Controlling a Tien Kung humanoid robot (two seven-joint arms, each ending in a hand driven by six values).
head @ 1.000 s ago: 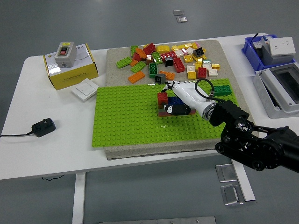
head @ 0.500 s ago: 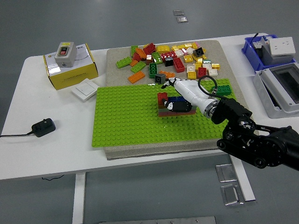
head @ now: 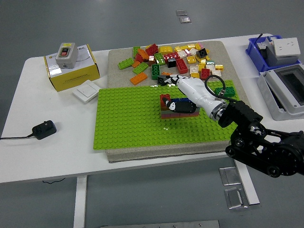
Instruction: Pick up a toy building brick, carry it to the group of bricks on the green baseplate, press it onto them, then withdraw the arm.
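White table (head: pixel 57 156) carries a beige mat (head: pixel 142 156) toward its far right portion, and on the mat's near half lies the green baseplate (head: pixel 128 118). Loose bricks (head: pixel 175 59) sit heaped on the mat's far edge, beyond the baseplate. Group of bricks (head: pixel 178 110) stands on the baseplate right of its centre: a red brick on the left end, dark and brown pieces alongside, partly hidden by the hand. Right arm (head: pixel 266 147) enters from the table's near right corner, black links folded at the table edge, forearm angled up and left over the baseplate's right side. Right hand (head: pixel 190 90), white, lies stretched above and just beyond the group, palm down, fingertips reaching the baseplate's far edge next to the heap. Fingers look extended and relaxed; no brick visibly pinched, though the underside is hidden, so a small piece under the palm cannot be ruled out. Left arm not in view. Judgement: the step in hand reads as either the end of pressing or the start of reaching for a fresh brick; the hand sits between group and heap. Next move likely calls for a clean choice of one brick at the heap's near fringe, approached without knocking the group. Yellow box (head: pixel 71 71), wall switch (head: pixel 86 89) and black plug adapter (head: pixel 43 129) rest by the table's left edge, away from the work.
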